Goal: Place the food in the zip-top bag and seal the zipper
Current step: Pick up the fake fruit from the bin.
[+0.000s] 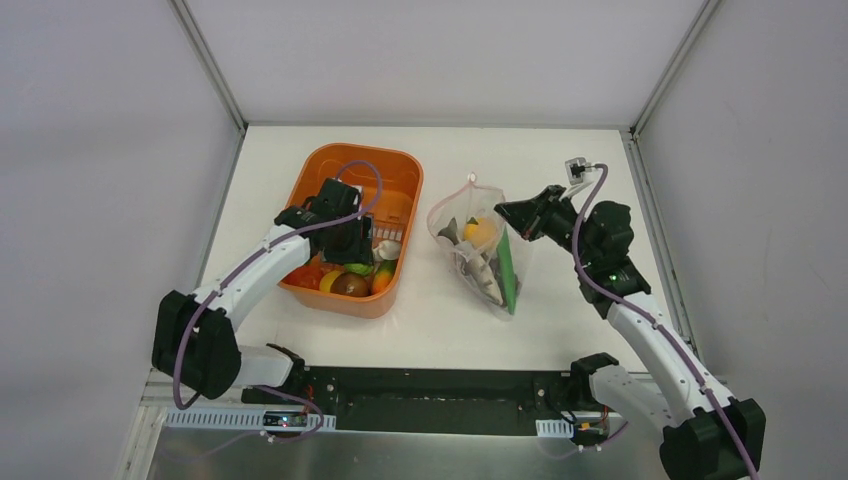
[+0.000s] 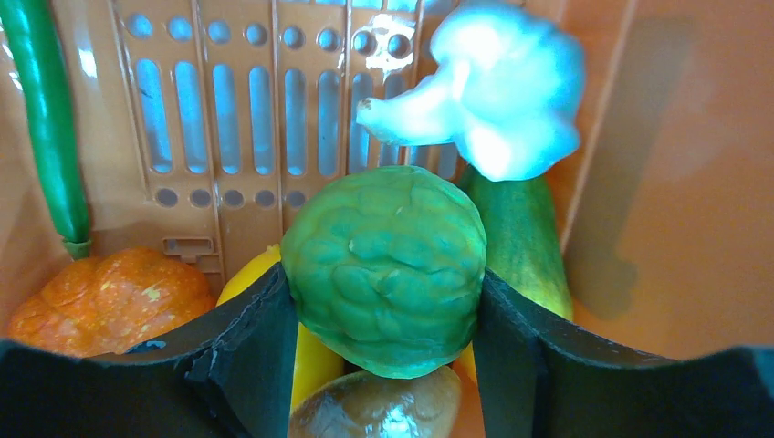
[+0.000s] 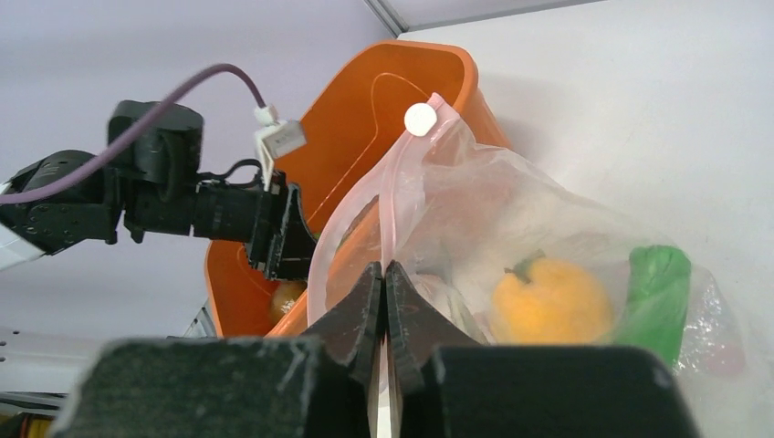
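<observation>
Table (image 1: 440,330) white | walls (image 1: 100,150) pale grey | basket (image 1: 400,165) left, zip-top bag (image 1: 452,212) right

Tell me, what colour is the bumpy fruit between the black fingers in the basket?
The bumpy fruit is green; the left wrist view shows it best.

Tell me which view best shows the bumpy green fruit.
Left wrist: the bumpy green fruit fills the frame between the fingers of the left claw. Top external gives at most a green sliver under that claw; right wrist shows none.
</observation>
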